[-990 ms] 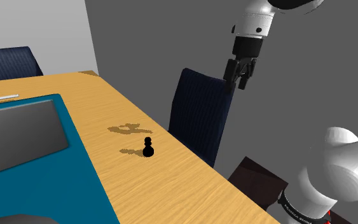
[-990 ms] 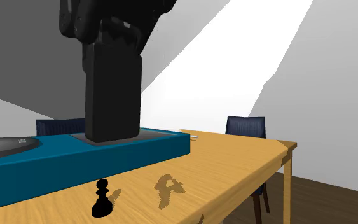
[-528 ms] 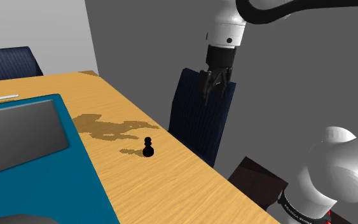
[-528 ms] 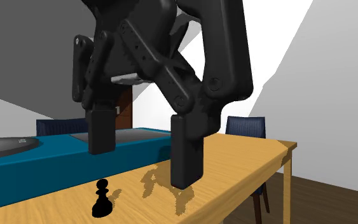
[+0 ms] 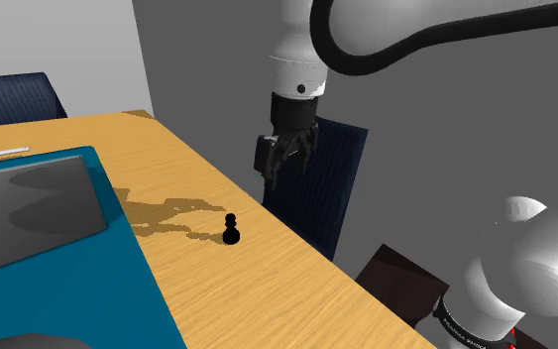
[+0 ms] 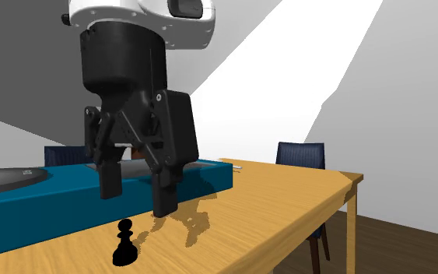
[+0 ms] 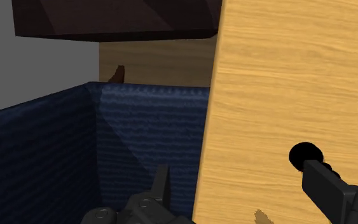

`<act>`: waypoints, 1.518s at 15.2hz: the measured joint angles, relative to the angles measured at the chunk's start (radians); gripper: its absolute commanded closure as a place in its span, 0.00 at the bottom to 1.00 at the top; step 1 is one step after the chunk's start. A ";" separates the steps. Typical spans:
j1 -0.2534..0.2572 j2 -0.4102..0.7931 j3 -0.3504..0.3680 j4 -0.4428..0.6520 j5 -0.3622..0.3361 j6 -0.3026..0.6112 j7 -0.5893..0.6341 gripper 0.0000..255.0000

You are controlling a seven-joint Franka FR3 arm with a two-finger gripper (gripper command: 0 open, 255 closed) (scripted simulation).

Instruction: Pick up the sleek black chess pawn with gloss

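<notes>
**A:** What is new?

**B:** The gripper [image 5: 275, 176] has come down close to the black pawn [image 5: 231, 230]. Its fingers are apart and hold nothing. The pawn stands on the wooden table [image 5: 267, 273], near the edge.

**A:** And the wrist view?

**B:** There the pawn sits by one finger [image 7: 327, 188], not between them. The gripper must slide over.
</notes>
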 measured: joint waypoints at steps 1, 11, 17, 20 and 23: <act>0.001 0.031 0.023 0.017 -0.007 0.017 0.020 0.00; 0.006 0.292 0.192 0.163 -0.127 0.126 0.207 0.00; 0.006 0.314 0.200 0.114 -0.139 0.193 0.221 1.00; 0.006 0.316 0.201 0.112 -0.140 0.198 0.222 1.00; 0.006 0.316 0.202 0.111 -0.140 0.199 0.223 1.00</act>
